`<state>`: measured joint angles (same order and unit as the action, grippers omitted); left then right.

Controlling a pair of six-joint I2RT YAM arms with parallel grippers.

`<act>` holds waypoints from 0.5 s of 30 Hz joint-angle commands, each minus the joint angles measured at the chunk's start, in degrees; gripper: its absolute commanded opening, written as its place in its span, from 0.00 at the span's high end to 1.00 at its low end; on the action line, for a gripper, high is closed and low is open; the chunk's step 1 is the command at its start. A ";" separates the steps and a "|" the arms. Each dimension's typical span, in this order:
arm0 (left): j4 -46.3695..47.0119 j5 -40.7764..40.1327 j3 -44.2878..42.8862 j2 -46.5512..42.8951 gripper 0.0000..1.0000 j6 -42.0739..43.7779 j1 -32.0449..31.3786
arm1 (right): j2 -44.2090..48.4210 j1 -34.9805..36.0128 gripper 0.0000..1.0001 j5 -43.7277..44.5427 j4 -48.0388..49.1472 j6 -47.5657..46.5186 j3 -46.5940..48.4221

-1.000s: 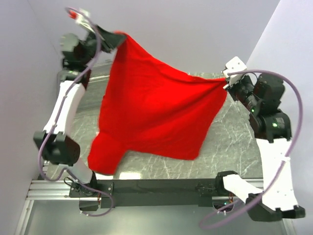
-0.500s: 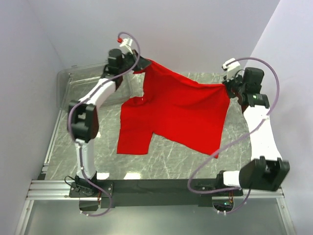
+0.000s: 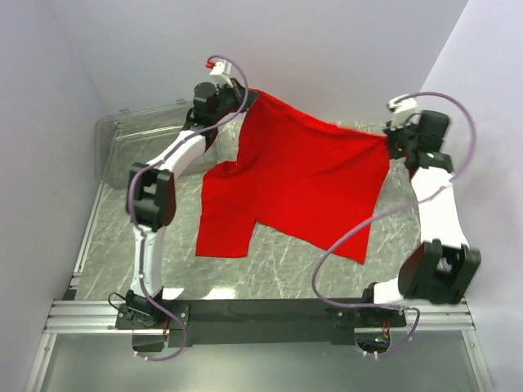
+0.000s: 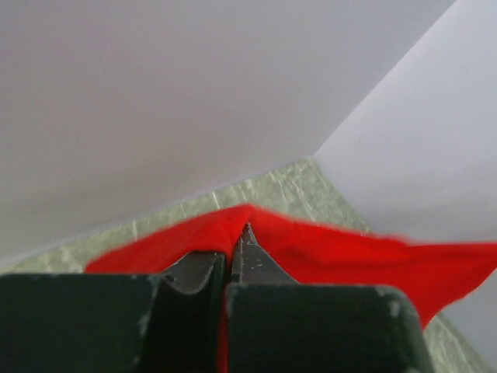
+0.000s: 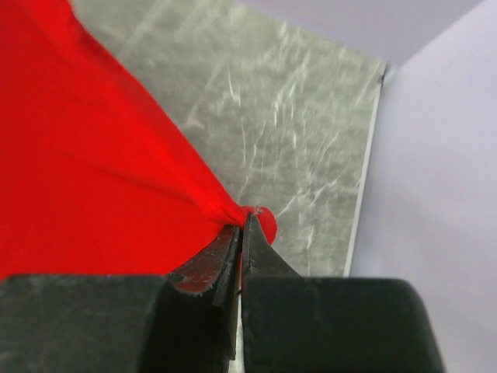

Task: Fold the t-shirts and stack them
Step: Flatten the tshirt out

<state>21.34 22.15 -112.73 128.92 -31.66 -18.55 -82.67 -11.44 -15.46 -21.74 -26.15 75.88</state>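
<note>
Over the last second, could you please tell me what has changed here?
Both arms came down toward the table, carrying the red t-shirt down and away from the camera; its near edge now seems to rest on it. Nothing was released: the left pincer and right pincer stay shut on its far corners.

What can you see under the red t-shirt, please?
Around the t-shirt, the grey marbled table and a clear plastic bin show; whatever lies directly beneath the cloth is covered and cannot be seen.
</note>
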 commanded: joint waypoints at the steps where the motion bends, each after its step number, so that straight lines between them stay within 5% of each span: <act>1: 10.10 -1.23 8.90 -14.11 0.99 4.58 -0.09 | 12.17 -4.37 1.00 -13.32 -0.39 -1.88 2.78; 8: 7.76 -4.74 29.29 -44.14 0.99 11.69 0.00 | 28.59 -5.61 1.00 -25.31 -15.52 -5.93 9.89; 15: 2.65 -9.15 26.69 -57.73 0.99 18.65 0.00 | 33.98 -5.70 1.00 -25.67 -23.87 -2.95 24.74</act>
<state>23.75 15.57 -83.53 72.88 -18.11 -18.48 -48.29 -17.12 -39.09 -40.42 -30.59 95.79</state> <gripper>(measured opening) 0.039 0.010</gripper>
